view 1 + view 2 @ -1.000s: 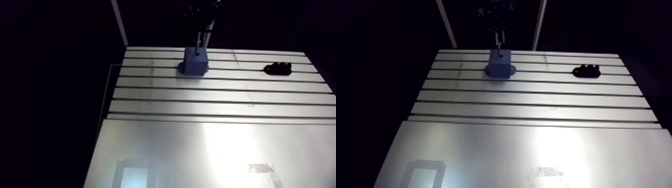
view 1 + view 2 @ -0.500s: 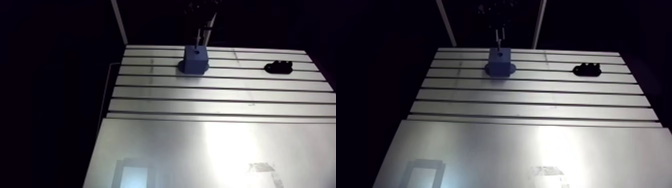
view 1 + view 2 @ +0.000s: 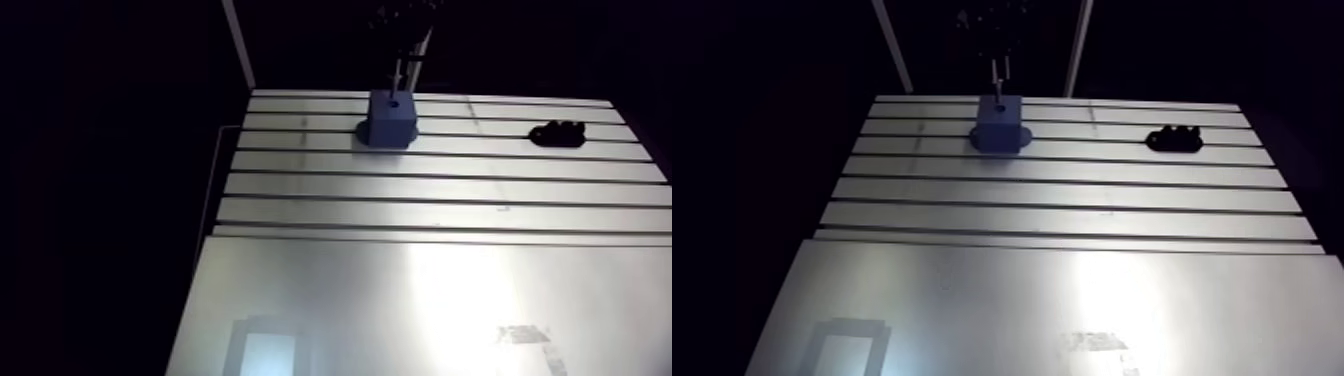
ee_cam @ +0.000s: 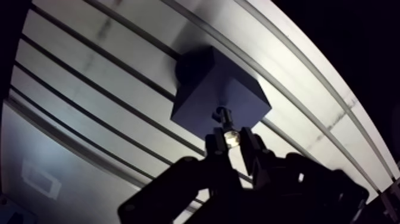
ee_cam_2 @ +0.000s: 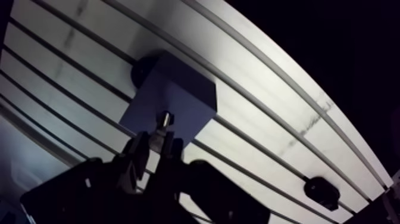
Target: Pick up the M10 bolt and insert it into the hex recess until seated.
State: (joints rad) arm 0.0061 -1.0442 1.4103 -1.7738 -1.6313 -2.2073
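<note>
The pincer [image 4: 230, 139] is clamped on the M10 bolt [image 4: 224, 117], whose tip sits just ahead at the top face of the blue block [image 4: 202, 89]. Insertion appears to be starting. The next move calls for a straight, aligned push until the bolt seats.

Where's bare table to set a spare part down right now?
Widest: the smooth plate nearest the camera looks bare. Also free are the slotted rows between that plate and the blue block, and the stretch between the block and the black part. It is crowded only at the block: the hand hangs right over it, shut on the bolt.
</note>
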